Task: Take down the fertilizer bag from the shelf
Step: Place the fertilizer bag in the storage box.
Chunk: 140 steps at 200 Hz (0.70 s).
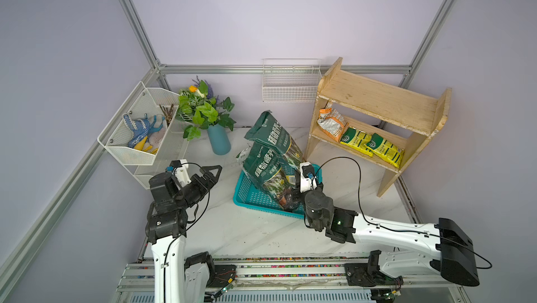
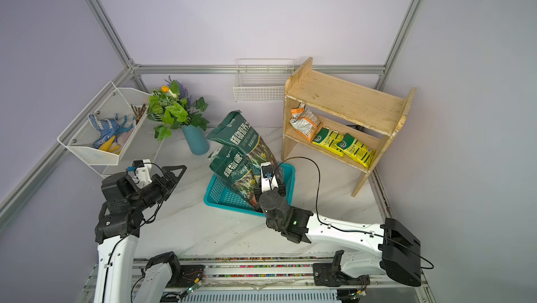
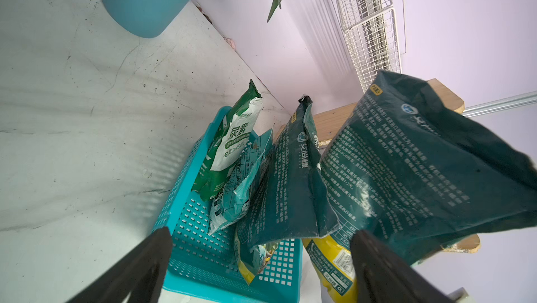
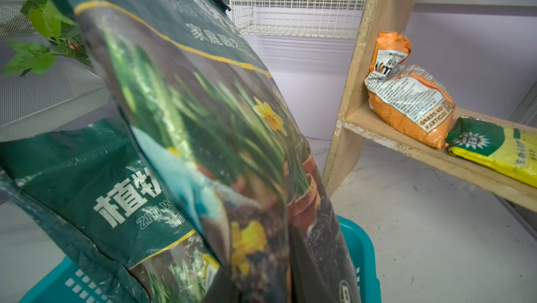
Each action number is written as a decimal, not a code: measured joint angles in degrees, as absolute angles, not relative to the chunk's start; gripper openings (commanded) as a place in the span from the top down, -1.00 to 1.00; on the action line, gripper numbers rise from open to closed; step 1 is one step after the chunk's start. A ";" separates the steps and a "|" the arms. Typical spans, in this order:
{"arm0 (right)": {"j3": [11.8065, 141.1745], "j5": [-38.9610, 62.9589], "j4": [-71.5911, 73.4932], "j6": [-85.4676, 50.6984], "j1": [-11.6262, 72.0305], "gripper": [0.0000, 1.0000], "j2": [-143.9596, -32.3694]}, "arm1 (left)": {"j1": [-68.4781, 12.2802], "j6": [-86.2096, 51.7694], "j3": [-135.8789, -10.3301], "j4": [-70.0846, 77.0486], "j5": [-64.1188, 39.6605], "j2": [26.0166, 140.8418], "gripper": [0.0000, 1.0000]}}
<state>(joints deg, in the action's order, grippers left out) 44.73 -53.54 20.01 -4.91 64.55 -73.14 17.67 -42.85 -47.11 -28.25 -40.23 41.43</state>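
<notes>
My right gripper (image 1: pixel 292 200) (image 4: pixel 261 281) is shut on the bottom edge of a dark green fertilizer bag (image 1: pixel 270 136) (image 2: pixel 241 139) (image 4: pixel 189 112). The bag is held tilted above the teal basket (image 1: pixel 242 188) (image 4: pixel 360 252), leaning over a second dark green bag (image 1: pixel 261 165). The pale wooden shelf (image 1: pixel 377 104) (image 2: pixel 345 98) stands at the back right. Its lower tier holds an orange bag (image 1: pixel 331 124) and two yellow-green bags (image 1: pixel 356 140); its top tier is bare. My left gripper (image 1: pixel 213 172) (image 3: pixel 261 237) is open, left of the basket, holding nothing.
A blue vase (image 1: pixel 218 140) with green leaves stands behind the basket on the left. A white mesh wall basket (image 1: pixel 139 130) with gloves hangs on the left wall, a white wire basket (image 1: pixel 290 83) on the back wall. Smaller bags (image 3: pixel 232 147) lean in the teal basket.
</notes>
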 measured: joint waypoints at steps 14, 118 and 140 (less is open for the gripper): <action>42.68 -53.67 21.78 -5.85 64.40 1.00 -74.13 | 17.67 -42.85 -47.11 -28.25 -40.23 41.45 -1.00; 25.12 -54.24 49.50 -8.40 61.82 1.00 -77.32 | 17.67 -43.03 -47.11 -28.08 -40.14 41.43 -1.00; 21.87 -53.41 59.81 -9.06 61.76 1.00 -80.31 | 17.67 -43.05 -47.11 -28.03 -40.01 41.45 -1.00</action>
